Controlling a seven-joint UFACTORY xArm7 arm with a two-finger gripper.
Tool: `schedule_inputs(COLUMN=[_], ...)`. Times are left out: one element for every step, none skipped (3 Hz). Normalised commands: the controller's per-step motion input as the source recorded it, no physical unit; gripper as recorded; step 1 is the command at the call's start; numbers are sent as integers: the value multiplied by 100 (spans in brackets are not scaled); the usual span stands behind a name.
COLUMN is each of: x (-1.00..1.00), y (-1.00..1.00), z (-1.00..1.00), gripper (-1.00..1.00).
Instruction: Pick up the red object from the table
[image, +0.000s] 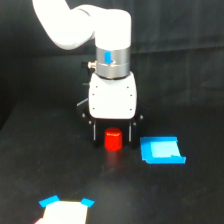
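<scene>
1. We take the red object (113, 140) as the reference landmark. It stands upright on the table (200, 200), directly below the white body of the arm.
2. The tool (112, 134) is spread open. One dark finger (93, 131) stands just beside the red object on the exterior view's left, the other just beside it on the exterior view's right.
3. The governing relation: the red object lies between the two fingers, roughly centred in the gap. We see a narrow dark margin on each side, so we judge that neither finger touches it yet.
4. The finger ends reach down to about the object's upper half. Whether they are low enough for a secure hold we cannot tell from this single view.
5. The object's axis is vertical, in line with the tool's approach from above.
6. A flat blue piece (161, 150) lies near the red object on the exterior view's right, outside the finger gap.
7. We judge the next step to be closing the fingers, then lifting.
</scene>
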Motion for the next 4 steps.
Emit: schedule_inputs(x=[-9,-10,16,-30], y=[-15,18,36,-45], z=[-61,-25,-28,-12], gripper=[-100,56,100,70])
